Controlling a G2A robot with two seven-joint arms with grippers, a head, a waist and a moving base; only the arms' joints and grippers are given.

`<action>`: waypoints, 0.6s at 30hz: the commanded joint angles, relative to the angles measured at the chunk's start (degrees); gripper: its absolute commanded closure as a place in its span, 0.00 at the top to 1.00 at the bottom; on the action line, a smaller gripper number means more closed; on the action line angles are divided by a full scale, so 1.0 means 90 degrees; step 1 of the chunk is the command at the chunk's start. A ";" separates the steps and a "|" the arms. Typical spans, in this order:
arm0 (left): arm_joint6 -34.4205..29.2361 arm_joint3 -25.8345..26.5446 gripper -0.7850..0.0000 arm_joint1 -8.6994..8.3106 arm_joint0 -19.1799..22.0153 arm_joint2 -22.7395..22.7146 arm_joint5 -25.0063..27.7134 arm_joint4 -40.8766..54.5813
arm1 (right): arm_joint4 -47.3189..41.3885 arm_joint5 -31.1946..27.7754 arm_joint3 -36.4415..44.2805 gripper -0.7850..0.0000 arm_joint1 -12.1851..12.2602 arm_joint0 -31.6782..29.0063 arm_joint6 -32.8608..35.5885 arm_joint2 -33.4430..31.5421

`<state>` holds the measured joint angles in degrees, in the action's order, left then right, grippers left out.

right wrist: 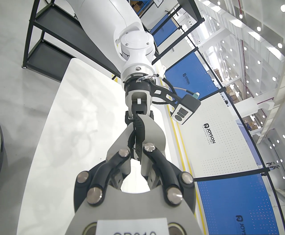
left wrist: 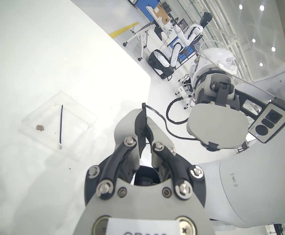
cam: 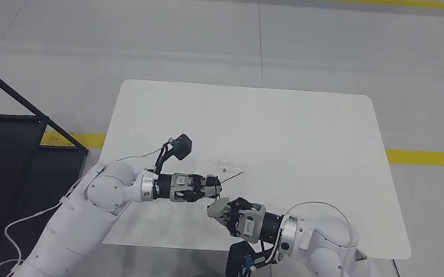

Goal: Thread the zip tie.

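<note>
Left gripper (left wrist: 142,117), right gripper (right wrist: 136,127) each clamped on zip tie (left wrist: 163,121) at table (cam: 321,144) front edge; we reckon threading probably not done.

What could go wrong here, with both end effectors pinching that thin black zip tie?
1. The zip tie bows between the left end effector and the right end effector; its thin strap might twist or slip, so tip and head could miss.
2. They hold it near the table edge; a dropped tie might fall off.

Thin blk zip tie (left wrist: 165,124), curved, midair.
</note>
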<state>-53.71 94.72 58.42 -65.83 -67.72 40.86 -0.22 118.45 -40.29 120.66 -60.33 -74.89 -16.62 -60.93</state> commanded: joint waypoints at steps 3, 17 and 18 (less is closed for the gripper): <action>0.0037 0.0021 0.00 -0.0024 -0.0048 -0.0025 0.0130 -0.0003 | -0.0001 0.0001 -0.0002 0.00 0.0007 0.0010 0.0023 0.0026; 0.0016 0.0033 0.00 -0.0049 -0.0072 -0.0003 0.0074 0.0056 | -0.0045 0.0043 0.0000 0.00 0.0032 0.0037 0.0067 0.0057; 0.0016 0.0033 0.00 -0.0049 -0.0072 -0.0003 0.0074 0.0056 | -0.0048 0.0045 0.0002 0.00 0.0034 0.0037 0.0070 0.0058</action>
<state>-53.57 95.01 57.98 -66.48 -67.74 41.52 0.28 118.05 -39.92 120.66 -60.04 -74.55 -16.02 -60.42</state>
